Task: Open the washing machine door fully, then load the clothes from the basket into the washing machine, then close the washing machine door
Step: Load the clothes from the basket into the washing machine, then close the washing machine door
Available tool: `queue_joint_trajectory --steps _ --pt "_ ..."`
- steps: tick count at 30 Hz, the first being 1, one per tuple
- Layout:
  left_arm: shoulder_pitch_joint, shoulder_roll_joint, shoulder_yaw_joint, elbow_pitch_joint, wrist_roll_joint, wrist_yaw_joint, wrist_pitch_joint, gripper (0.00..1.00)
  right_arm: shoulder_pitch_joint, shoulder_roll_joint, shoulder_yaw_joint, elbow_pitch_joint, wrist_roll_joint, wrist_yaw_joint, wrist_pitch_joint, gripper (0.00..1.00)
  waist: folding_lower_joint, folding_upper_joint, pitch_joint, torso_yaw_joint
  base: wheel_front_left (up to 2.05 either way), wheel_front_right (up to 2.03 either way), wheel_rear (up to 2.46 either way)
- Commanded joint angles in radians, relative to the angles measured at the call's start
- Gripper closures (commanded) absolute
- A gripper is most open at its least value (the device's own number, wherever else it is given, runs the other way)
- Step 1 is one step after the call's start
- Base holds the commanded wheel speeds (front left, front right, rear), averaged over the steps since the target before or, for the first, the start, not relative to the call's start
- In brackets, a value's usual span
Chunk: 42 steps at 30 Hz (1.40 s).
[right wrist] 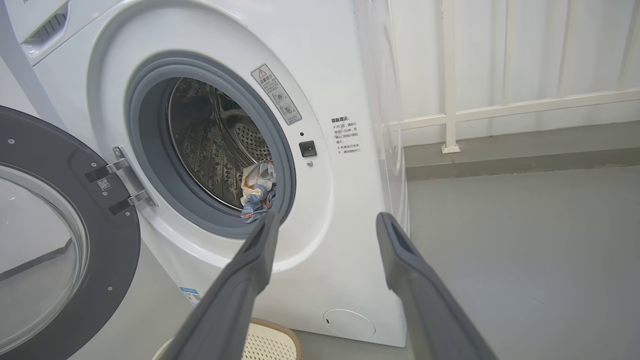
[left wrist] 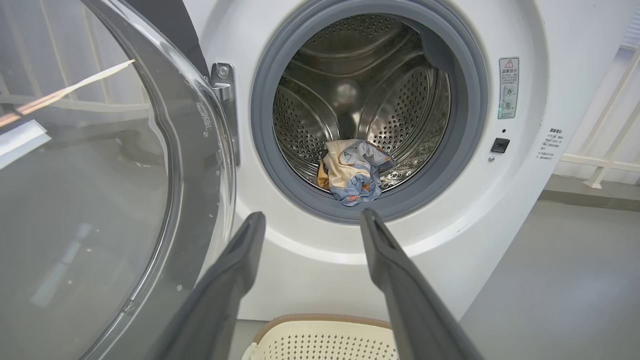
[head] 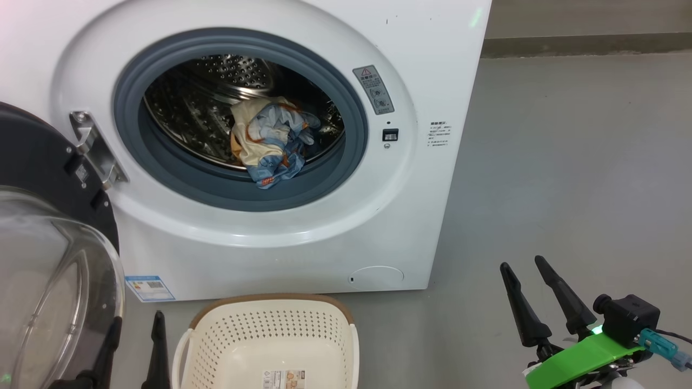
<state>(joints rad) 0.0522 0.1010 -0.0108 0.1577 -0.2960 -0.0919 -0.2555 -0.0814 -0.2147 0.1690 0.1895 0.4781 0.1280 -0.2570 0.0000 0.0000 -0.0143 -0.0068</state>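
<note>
**In the drum: the clothes, with the door swung wide**

In front of the washing machine (head: 421,81), on the grey floor (head: 567,162): the basket (head: 270,324), just beside the machine's base, brown rim toward it. To the left, the washing machine door (head: 32,156), swung out on its steel hinge (head: 92,146), glass bowl bulging toward the camera. Low at the front of the drum (left wrist: 350,95), the clothes (head: 273,143): a bunched blue and cream bundle, one fold draped onto the grey gasket (head: 238,189).

From the head: the basket's bottom with a label sticker (head: 284,379), print too small to read. Low on the machine's front, a blue label sticker (head: 150,288) with a code patch, and the round flap (head: 376,276). Left jaws at lower left, just beside the basket, spread wide and holding nothing. Right jaws at lower right over the floor, likewise wide apart and holding nothing, well apart from the machine.

From the left wrist: straight into the drum, ribs and perforated wall plain, the bundle beyond the two fingertips.

From the right wrist: the machine's side wall, a white railing (right wrist: 450,75) behind it, and a small code tag (right wrist: 104,184) on the door's black inner rim.

Right of the opening: a grey warning sticker (head: 373,89) with a red triangle, then a block of small print (head: 439,134), not legible.
</note>
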Motion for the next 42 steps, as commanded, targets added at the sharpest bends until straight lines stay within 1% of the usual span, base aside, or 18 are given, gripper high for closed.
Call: queue_joint_trajectory --steps 1,13,42 --pt "-0.021 0.012 0.037 -0.028 0.007 -0.006 -0.006 0.00 -0.009 -0.010 0.012 -0.025 0.004 0.003 -0.005 0.00 0.0000 0.0000 0.000 0.001 0.00 0.00 0.00" --pt "-0.031 0.010 0.051 -0.016 0.016 -0.019 -0.006 0.00 -0.008 -0.011 0.014 -0.026 0.003 0.003 -0.005 0.00 0.0000 0.0000 0.000 0.006 0.00 0.00 0.00" --pt "-0.034 -0.005 0.067 -0.009 0.038 -0.030 -0.006 0.00 -0.010 -0.024 0.023 -0.016 0.003 0.003 -0.005 0.00 0.0000 0.0000 -0.006 0.003 0.00 0.00 0.00"
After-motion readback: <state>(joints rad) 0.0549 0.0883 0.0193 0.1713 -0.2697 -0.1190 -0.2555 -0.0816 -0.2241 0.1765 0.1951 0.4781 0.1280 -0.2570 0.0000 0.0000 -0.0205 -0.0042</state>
